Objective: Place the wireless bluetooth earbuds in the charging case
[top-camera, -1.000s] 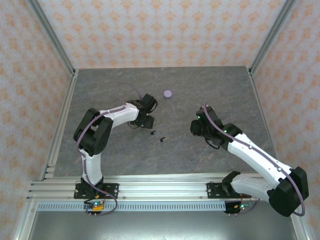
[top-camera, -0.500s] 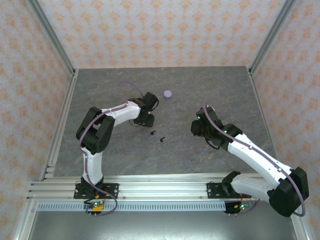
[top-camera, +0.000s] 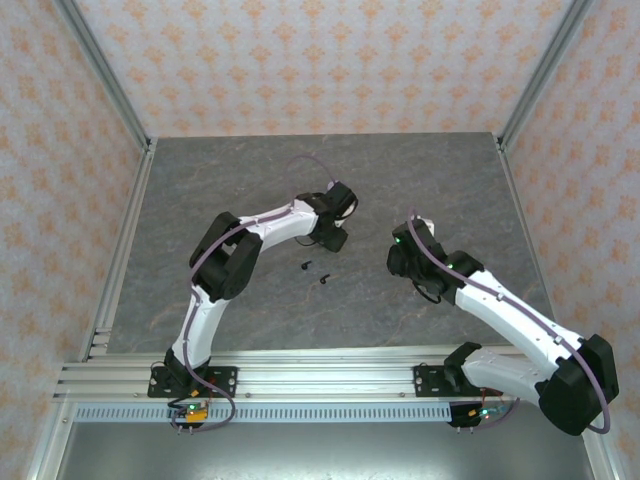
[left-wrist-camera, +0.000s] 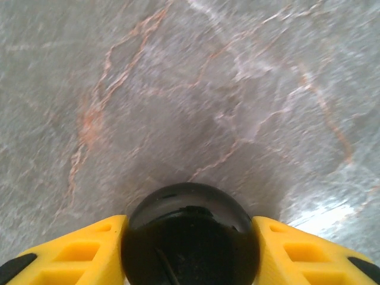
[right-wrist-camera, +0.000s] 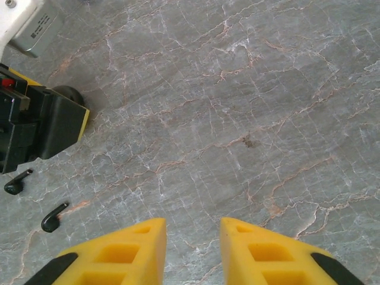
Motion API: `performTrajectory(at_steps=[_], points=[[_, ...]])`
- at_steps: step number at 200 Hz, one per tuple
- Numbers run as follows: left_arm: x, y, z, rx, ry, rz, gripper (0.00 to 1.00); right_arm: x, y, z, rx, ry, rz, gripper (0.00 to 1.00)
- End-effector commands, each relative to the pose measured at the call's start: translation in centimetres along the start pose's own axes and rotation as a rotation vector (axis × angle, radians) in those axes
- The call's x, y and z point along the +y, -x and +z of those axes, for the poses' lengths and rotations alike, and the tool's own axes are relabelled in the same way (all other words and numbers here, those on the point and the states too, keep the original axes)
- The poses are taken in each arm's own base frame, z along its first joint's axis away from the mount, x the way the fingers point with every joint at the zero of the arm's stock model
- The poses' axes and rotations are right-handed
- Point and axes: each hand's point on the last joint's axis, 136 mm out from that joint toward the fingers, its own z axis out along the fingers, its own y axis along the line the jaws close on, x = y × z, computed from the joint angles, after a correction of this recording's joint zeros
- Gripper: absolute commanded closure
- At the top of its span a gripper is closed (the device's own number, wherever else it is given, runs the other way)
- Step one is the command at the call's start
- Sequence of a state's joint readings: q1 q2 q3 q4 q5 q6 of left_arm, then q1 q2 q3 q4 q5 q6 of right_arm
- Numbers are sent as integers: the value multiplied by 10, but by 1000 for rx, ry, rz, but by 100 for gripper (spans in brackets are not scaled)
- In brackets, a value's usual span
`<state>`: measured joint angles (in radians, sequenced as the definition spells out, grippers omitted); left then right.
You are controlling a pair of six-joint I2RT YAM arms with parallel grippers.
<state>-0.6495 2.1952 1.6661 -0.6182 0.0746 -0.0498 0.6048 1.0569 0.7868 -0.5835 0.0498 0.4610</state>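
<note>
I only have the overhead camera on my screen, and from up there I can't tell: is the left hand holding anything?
Observer: Yes. The left wrist view shows a round black case between the yellow fingers of the left hand, and it touches both of them.
Operator: And the right hand, is it carrying something too?
Observer: No. In its own wrist view the right hand is open, and there is just bare table in the gap between its fingers.
</note>
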Motion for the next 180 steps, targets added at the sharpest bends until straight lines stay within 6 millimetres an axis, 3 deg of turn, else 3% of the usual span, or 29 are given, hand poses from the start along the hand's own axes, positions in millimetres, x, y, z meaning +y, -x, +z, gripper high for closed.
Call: performTrajectory(at_steps=[1,75,134,180], points=[[-7,-11,6,59,-8,71,52,-10,-2,2,-6,-42,14,70],[11,-21,-2,49,95,75,26,-2,-7,16,41,-31,5,69],[25,-30,-13,54,136,48,26,2,-9,22,61,-27,-2,69],[48,-41,-22,44,145,-39,29,7,-14,32,99,-27,-13,69]])
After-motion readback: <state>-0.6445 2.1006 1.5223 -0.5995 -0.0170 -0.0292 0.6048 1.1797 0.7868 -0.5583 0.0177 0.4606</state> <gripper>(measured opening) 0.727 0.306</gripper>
